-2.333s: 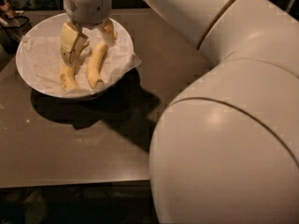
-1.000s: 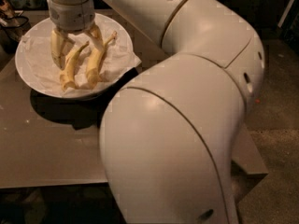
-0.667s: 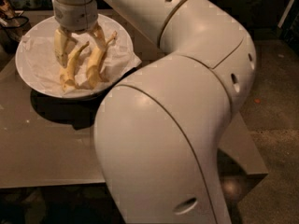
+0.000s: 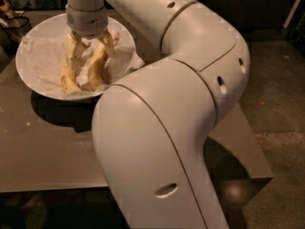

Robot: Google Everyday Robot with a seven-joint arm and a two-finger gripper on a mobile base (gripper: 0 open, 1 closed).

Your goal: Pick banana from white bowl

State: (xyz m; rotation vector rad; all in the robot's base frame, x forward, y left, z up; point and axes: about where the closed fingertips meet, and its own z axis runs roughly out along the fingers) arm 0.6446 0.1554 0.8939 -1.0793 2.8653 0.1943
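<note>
Hand (image 4: pixel 90 43) hangs over two bananas (image 4: pixel 97 67) in one white bowl (image 4: pixel 20 63); whether it grasps cannot be told.

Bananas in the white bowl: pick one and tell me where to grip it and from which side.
Probably the banana on the picture's right, at mid-length, across its narrow width, from straight above: it lies lengthwise on the paper in the white bowl, with a gap from the other banana. The claw hangs over both bananas' far ends.

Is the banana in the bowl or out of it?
In. Two bananas lie on the crumpled paper inside the white bowl; the gripper is right over their top ends.
</note>
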